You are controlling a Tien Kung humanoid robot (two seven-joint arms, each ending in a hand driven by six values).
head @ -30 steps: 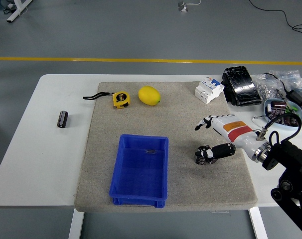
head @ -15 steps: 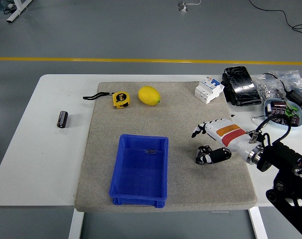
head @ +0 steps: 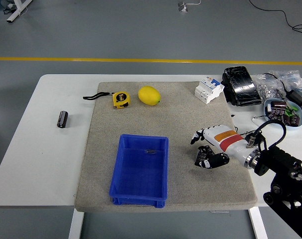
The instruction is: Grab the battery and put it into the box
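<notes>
Lowering over the mat's right side, the robot's white-and-black right hand (head: 207, 148) is hanging empty with fingers loosely spread, so the reach is nearly done, right at the small black cylindrical battery (head: 63, 119) on the mat, outside the blue plastic box (head: 140, 171).

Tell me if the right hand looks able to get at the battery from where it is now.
Yes, easily. The battery lies on the mat's right side, and the right hand hovers right at it. Nothing blocks it, and it sits between the thumb and fingers.
</notes>
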